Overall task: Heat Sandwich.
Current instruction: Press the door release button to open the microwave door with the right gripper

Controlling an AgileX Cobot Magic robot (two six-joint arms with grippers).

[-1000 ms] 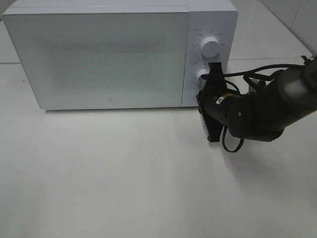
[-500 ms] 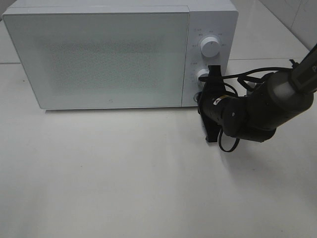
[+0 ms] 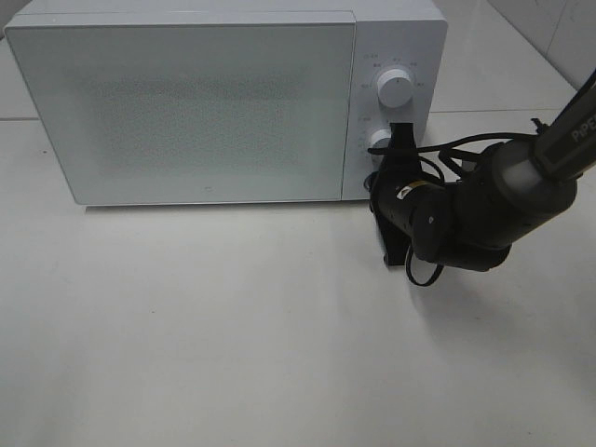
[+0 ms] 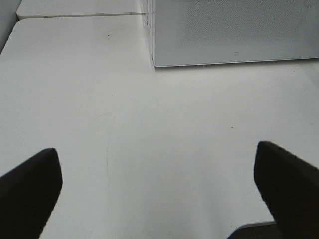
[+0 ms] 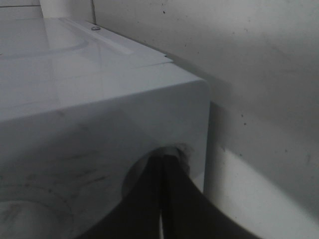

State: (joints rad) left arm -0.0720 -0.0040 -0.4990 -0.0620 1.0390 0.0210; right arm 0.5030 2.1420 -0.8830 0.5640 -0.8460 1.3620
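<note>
The sandwich is out of view. The white microwave stands at the back of the table with its door closed. My right gripper is shut, with its tips against the lower part of the control panel, just below the lower knob. In the right wrist view the shut fingertips press into a round recess on the microwave's front. My left gripper is open over bare table, holding nothing. It does not show in the exterior high view. A corner of the microwave lies ahead of it.
The upper knob sits above the right gripper. Black cables trail from the right arm beside the microwave. The white table stretches in front of the microwave. A tiled wall stands at the back right.
The right arm has edged slightly left toward the control panel and its forearm has swung up at the right edge. The door stays closed and both grippers keep their state.
</note>
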